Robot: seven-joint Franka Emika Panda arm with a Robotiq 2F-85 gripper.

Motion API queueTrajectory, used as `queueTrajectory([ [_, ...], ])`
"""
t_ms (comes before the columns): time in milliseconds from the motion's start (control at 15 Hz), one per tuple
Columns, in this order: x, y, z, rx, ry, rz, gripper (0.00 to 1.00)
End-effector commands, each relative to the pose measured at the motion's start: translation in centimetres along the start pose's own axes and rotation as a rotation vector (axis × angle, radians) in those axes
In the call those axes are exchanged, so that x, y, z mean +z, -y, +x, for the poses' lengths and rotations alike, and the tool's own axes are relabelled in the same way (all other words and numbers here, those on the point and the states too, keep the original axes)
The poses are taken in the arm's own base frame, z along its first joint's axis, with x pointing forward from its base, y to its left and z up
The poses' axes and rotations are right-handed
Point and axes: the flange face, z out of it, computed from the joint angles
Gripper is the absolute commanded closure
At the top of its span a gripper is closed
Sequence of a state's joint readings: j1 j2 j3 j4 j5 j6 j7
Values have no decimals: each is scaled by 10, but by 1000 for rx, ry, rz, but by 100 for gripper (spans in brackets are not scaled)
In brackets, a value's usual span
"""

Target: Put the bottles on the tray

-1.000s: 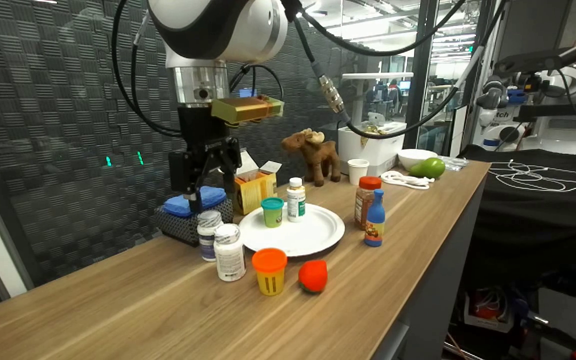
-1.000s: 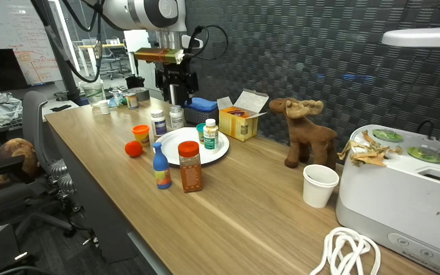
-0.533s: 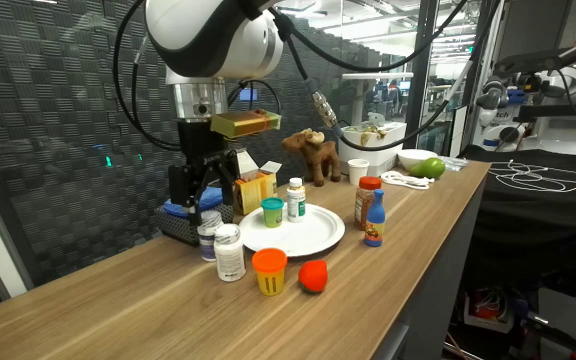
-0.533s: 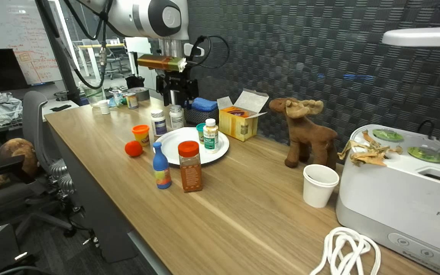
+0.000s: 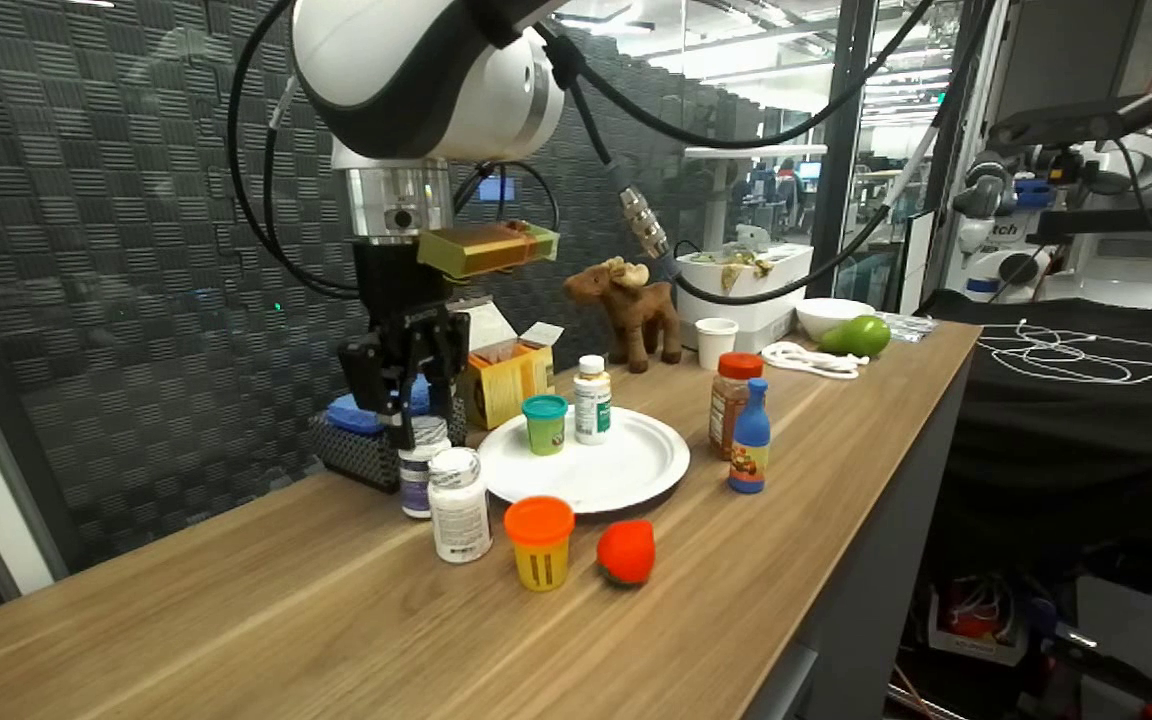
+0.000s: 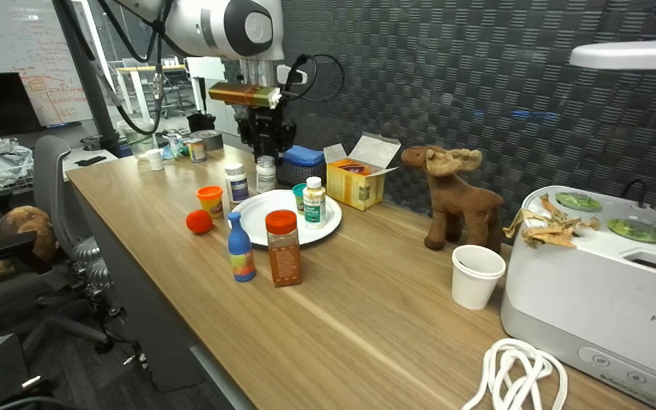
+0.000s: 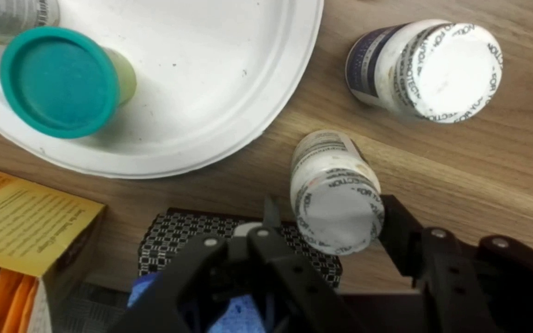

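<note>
In the wrist view, the gripper [image 7: 330, 206] stands with its jaws apart around the top of the white bottle [image 7: 333, 189]: the 3 o'clock jaw seems to touch, the 9 o'clock one leaves a gap. Best centre before squeezing, lest it tip, then lift straight and carry it to the tray [image 7: 197, 83] at 10 o'clock. The second bottle [image 7: 426, 71], at 1 o'clock, reads "FOR YOU" and "PROTECT"; in an exterior view, the white appliance [image 6: 601, 290] says "FEED".

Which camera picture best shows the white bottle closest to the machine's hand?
The wrist view: the white bottle is largest there, nearly uncovered, lettering visible around its top. Both exterior views show it smaller, standing upright. In an exterior view, the neighbouring bottle and the hand partly hide it.
</note>
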State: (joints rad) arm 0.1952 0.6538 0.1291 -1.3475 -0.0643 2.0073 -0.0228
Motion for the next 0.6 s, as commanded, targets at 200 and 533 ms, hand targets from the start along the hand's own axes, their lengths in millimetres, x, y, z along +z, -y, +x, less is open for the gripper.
queueTrajectory([
  [200,-36,-2,0,23,-74,0,80],
  [533,-59,-16,-8,88,-86,-59,80],
])
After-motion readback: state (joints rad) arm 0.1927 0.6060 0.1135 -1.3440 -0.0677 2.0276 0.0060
